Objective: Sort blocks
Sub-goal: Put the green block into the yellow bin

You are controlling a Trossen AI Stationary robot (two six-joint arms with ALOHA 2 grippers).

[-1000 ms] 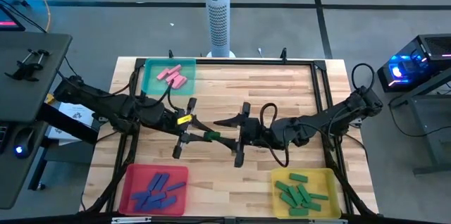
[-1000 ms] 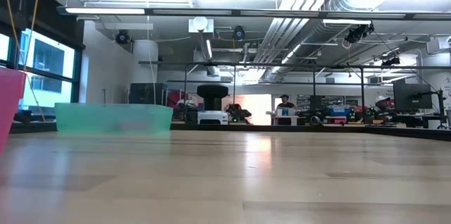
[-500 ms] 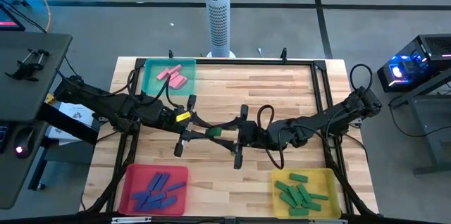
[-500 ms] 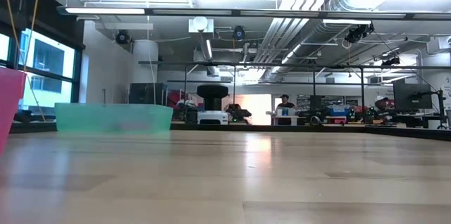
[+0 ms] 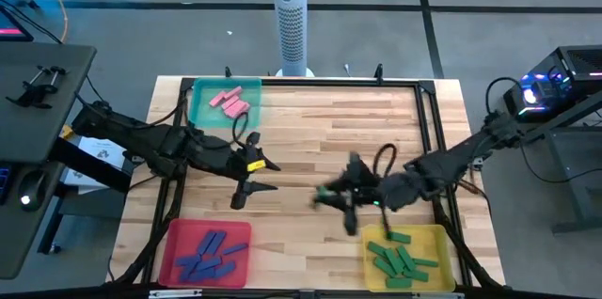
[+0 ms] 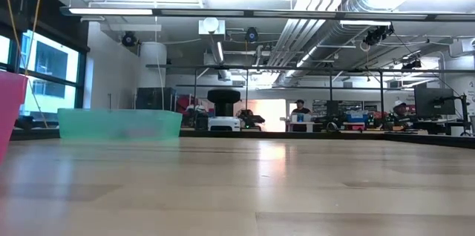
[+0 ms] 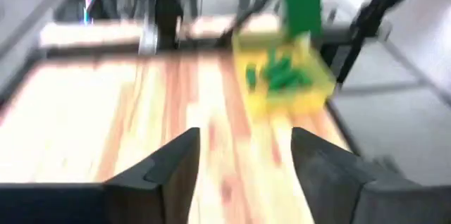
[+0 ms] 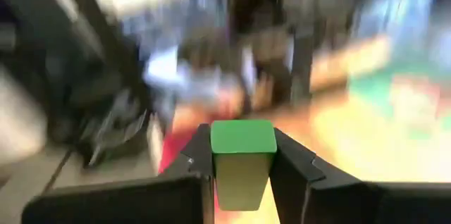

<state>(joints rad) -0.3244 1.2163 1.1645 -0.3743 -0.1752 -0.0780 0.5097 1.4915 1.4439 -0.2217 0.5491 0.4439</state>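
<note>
while right hand clamps green block, left hand empty, no readable writing

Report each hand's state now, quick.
Left hand: open, holding nothing, over the table's middle.
Right hand: closed on a green block, near the yellow tray.

High view: straight down from above, far enough to take in whole light wooden slatted table, both arms, surrounding grey floor.
Low view: at tabletop height, level across boards into room behind; translucent teal square tray at far edge, also seen from above.
Left wrist view: close, forward between own dark fingers toward yellow square tray, shared with high view.
Right wrist view: close, forward along fingers; background blurred.
</note>
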